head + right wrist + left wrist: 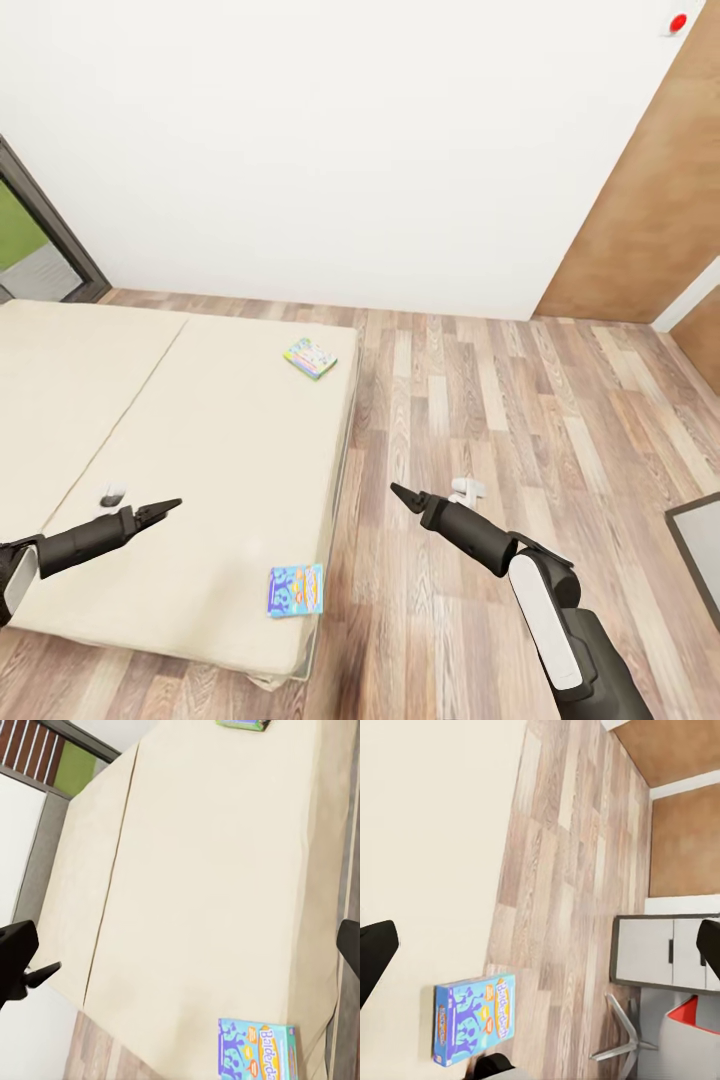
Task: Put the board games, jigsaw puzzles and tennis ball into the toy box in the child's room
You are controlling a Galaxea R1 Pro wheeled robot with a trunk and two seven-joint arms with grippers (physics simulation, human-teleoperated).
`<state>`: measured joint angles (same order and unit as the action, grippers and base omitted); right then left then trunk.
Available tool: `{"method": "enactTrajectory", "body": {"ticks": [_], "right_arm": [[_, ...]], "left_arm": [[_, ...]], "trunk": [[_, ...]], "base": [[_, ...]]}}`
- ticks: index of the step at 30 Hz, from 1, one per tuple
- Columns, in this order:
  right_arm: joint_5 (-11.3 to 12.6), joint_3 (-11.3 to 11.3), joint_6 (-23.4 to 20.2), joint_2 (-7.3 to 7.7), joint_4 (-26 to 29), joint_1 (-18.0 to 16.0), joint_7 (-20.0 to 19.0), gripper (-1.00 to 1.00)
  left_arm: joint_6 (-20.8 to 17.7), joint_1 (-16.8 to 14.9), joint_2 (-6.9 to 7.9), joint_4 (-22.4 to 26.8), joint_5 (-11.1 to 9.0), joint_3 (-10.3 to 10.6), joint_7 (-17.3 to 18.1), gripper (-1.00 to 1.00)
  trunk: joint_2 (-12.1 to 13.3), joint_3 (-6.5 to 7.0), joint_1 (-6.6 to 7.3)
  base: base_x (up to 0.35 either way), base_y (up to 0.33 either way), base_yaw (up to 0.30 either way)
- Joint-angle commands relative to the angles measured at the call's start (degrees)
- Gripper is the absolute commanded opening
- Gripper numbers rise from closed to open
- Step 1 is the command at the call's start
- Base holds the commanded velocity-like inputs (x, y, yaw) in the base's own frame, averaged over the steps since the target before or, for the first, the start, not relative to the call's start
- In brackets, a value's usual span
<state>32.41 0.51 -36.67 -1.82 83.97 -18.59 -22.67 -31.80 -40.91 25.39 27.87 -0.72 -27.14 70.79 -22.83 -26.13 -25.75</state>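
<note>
Approach to the bed (180,420): blue board game (296,590) lies at its near edge, pastel board game (311,357) at 12 o'clock beyond; left hand (160,511) and right hand (405,495), wide open and empty, should reach the blue box first.

The beige bed (200,450) carries two board games, a blue one (296,590) near its front corner and a pastel one (311,357) toward the far edge.
</note>
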Motion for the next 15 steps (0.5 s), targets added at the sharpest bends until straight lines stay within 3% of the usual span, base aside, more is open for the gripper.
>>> {"method": "enactTrajectory", "body": {"ticks": [1, 15], "right_arm": [[0.2, -0.1, -0.4, -0.03, 0.0, 0.0, 0.0, 1.0], [0.3, -0.1, 2.7, -0.03, -0.7, 0.0, -0.1, 1.0]], "left_arm": [[-0.6, 0.0, -0.14, 0.0, -0.1, -0.1, -0.3, 1.0], [-0.7, 0.0, -0.97, 0.0, -0.1, -0.1, -4.9, 1.0]], "trunk": [[-0.1, 0.02, -0.03], [-0.1, 1.34, -0.03]], "base": [[0.0, 0.0, 0.0], [0.0, 0.0, 0.0]]}}
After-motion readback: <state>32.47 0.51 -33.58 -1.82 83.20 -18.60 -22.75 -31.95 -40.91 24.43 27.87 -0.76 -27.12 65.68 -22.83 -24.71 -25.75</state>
